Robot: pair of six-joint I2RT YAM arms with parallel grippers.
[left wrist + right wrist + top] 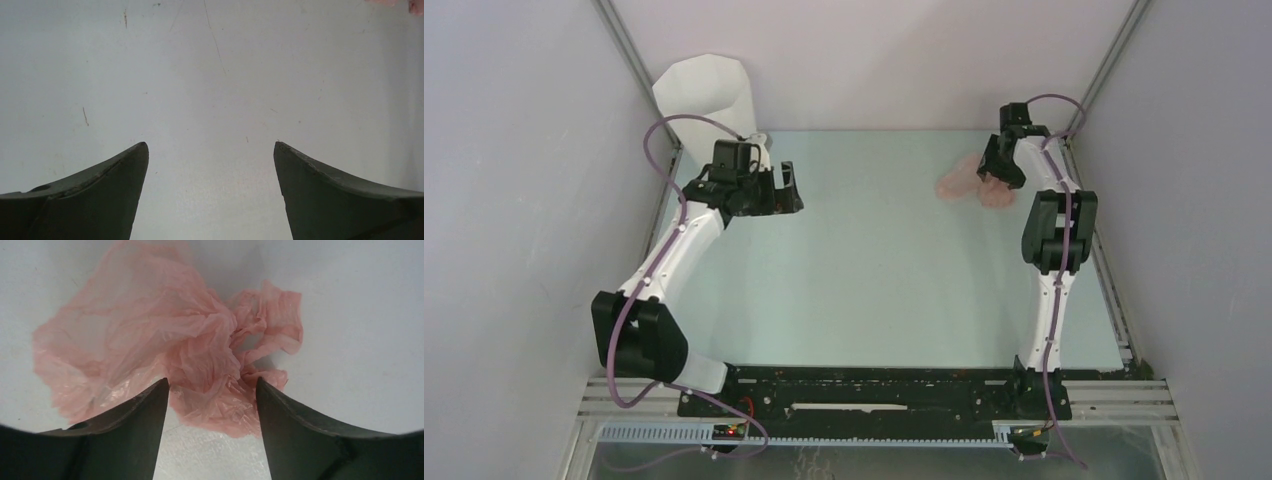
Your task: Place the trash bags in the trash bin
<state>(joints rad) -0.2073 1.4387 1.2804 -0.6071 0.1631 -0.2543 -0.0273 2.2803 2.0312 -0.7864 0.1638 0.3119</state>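
Note:
The pale-pink trash bag lies crumpled on the table at the far right. In the right wrist view the trash bag spreads wide, and its bunched part sits between my fingertips. My right gripper is open, low over the bag, its jaws on either side of the crumpled middle. The white faceted trash bin stands at the far left corner. My left gripper is open and empty, just in front of the bin, over bare table.
Grey enclosure walls rise close on the left, right and back. The pale green table top has metal rails along its sides. A black base rail runs along the near edge.

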